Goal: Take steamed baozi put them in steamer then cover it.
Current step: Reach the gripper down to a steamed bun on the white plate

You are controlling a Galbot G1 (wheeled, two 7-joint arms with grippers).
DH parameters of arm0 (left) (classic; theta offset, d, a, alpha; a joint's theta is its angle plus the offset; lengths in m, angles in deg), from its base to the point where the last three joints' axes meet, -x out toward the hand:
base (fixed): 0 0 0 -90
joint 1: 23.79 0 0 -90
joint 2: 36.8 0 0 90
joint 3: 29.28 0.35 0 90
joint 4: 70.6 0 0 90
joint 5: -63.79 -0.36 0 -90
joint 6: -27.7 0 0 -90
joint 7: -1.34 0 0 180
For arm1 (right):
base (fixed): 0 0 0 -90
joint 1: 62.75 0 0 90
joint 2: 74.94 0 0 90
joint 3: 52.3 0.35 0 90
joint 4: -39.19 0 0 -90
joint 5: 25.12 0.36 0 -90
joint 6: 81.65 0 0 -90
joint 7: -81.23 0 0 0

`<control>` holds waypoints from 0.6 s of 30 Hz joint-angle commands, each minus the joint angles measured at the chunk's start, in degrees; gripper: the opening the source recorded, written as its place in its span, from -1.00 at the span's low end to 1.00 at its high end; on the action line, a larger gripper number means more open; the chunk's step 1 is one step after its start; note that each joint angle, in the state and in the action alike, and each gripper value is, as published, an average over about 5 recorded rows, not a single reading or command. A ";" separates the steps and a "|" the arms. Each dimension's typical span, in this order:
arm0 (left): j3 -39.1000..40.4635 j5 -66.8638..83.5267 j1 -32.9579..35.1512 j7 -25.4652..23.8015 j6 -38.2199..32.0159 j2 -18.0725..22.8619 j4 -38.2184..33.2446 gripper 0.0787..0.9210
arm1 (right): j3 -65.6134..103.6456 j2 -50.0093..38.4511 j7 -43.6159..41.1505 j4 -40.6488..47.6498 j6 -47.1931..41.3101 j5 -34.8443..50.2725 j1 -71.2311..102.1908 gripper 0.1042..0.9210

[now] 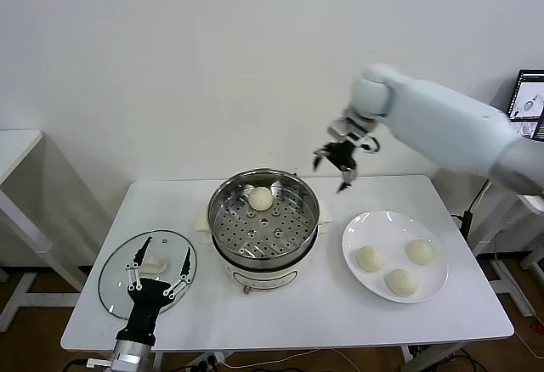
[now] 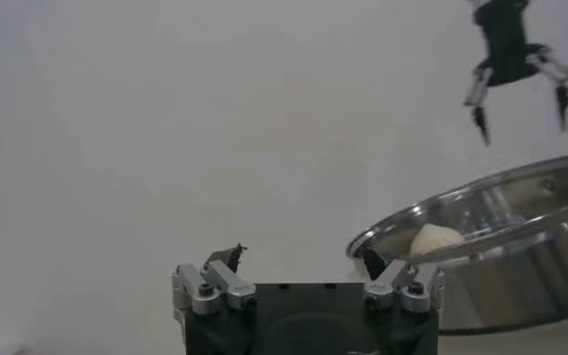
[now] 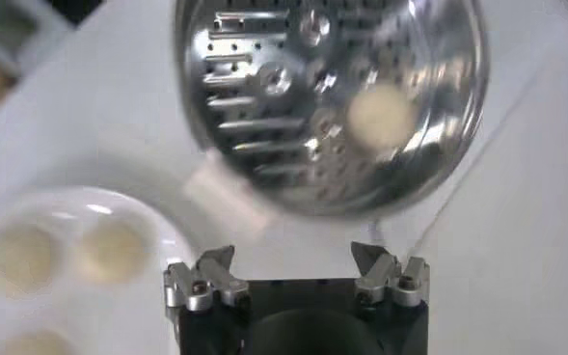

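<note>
your right gripper [image 1: 340, 161] hangs wide open and empty to the right of the steamer [image 1: 264, 219], one bun [image 1: 260, 198] inside, and the plate's [image 1: 367, 227] buns probably lie forward-right of it.

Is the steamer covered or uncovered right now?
Uncovered: the steamer stands open with one baozi inside; the cover lies on the table beside it.

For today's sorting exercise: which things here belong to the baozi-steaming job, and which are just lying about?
Job: baozi in steamer; three plated baozi; steamer; glass cover; white plate; open right gripper.
Lying about: screen; side table.
</note>
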 commanded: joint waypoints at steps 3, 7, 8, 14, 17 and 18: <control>0.70 -0.14 -0.20 0.05 0.24 0.19 0.49 0.77 | -9.63 -14.04 5.72 -6.29 -11.05 8.75 5.93 0.76; 0.66 -0.39 -0.11 0.08 0.17 0.58 0.65 0.77 | -6.73 -13.40 8.33 -5.52 -11.20 4.99 10.88 0.76; 0.61 -0.47 -0.06 0.08 0.17 0.62 0.71 0.77 | -5.88 -13.03 9.02 -5.02 -11.23 4.85 11.97 0.76; 0.07 -0.65 0.24 0.07 0.20 0.61 0.65 0.77 | -2.71 -9.87 12.78 -1.97 -11.17 3.92 16.03 0.76; -0.11 -0.75 0.47 0.06 0.33 0.54 0.29 0.77 | -1.51 -8.07 14.27 -0.49 -11.07 3.05 17.68 0.76; -0.17 -0.79 0.53 0.05 0.35 0.53 0.21 0.77 | -1.11 -7.55 14.61 -0.10 -11.07 2.88 18.19 0.76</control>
